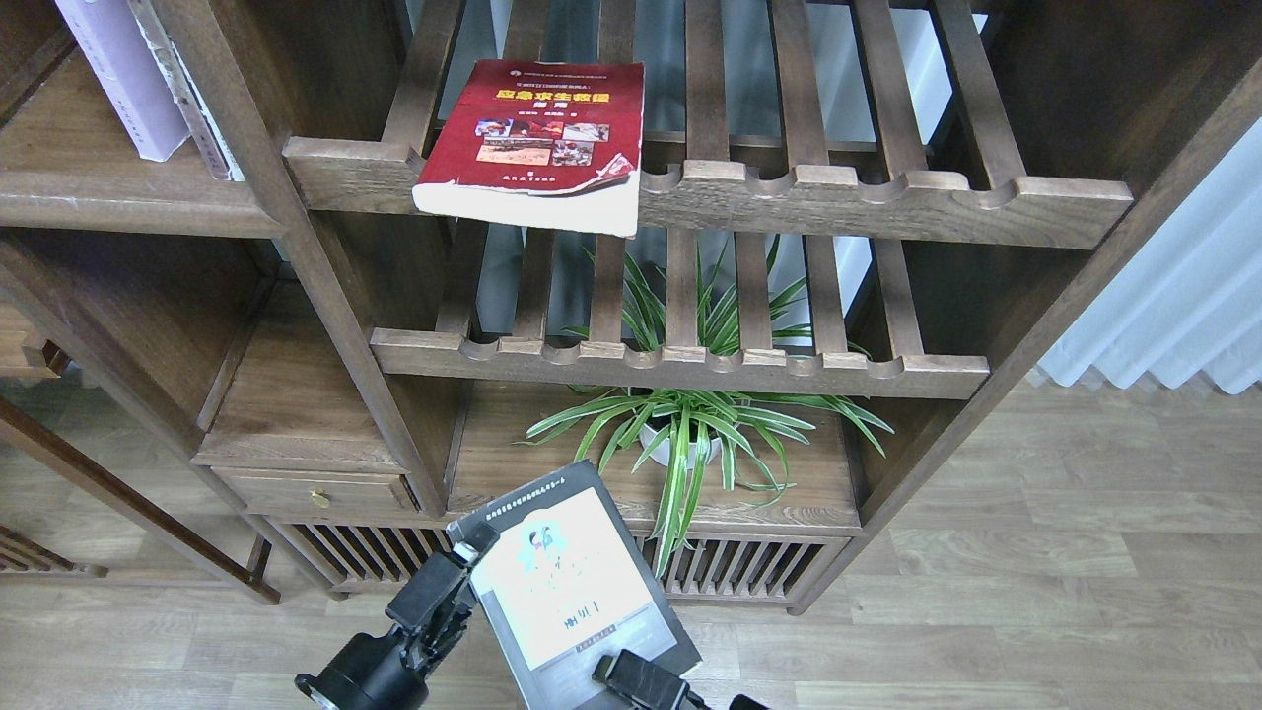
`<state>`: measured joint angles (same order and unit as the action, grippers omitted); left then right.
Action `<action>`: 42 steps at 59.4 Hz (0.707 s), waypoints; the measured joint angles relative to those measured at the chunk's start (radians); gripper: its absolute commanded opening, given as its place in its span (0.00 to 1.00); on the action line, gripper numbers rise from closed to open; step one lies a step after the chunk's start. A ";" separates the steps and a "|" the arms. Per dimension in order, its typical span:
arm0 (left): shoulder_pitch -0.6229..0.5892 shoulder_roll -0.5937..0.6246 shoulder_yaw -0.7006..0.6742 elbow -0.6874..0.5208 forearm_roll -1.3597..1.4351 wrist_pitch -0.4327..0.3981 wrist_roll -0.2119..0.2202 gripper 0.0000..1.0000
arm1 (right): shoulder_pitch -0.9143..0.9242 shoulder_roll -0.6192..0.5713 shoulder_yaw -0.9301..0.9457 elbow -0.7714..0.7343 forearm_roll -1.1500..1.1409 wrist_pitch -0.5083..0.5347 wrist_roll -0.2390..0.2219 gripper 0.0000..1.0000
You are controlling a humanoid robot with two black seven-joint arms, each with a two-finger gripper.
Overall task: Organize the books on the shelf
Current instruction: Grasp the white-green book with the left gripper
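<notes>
The grey and white book is held low in front of the cabinet, cover up. My right gripper is shut on its near lower edge. My left gripper is at the book's upper left corner; its fingers cannot be told apart. The dark red book lies flat on the upper slatted rack and overhangs the front rail. The pale lavender book stands at the top left on the solid dark brown shelf, next to another thin book.
Two slatted racks with scalloped rails fill the middle. A potted spider plant stands on the lower board just behind the held book. A drawer with a brass knob is at the lower left. A white curtain hangs at the right.
</notes>
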<state>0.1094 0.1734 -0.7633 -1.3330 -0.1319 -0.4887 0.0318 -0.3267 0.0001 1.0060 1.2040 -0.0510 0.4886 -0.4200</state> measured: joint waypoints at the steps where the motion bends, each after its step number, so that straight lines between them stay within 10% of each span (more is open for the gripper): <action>1: -0.001 0.000 0.002 0.001 0.000 0.000 0.000 0.36 | 0.000 0.000 0.000 0.000 0.000 0.000 0.000 0.03; 9: -0.006 0.000 0.014 0.007 -0.004 0.000 0.002 0.07 | 0.000 0.000 0.002 0.000 0.001 0.000 0.001 0.09; 21: -0.004 0.032 0.011 0.016 -0.034 0.000 0.007 0.03 | 0.002 0.000 -0.027 0.011 -0.007 0.000 0.006 0.77; 42: 0.088 0.294 -0.255 -0.166 -0.037 0.000 0.012 0.03 | 0.006 0.000 -0.036 0.026 -0.022 0.000 0.012 0.99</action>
<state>0.1977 0.4672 -1.0179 -1.4991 -0.1687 -0.4886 0.0442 -0.3207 0.0000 0.9697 1.2296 -0.0731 0.4888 -0.4084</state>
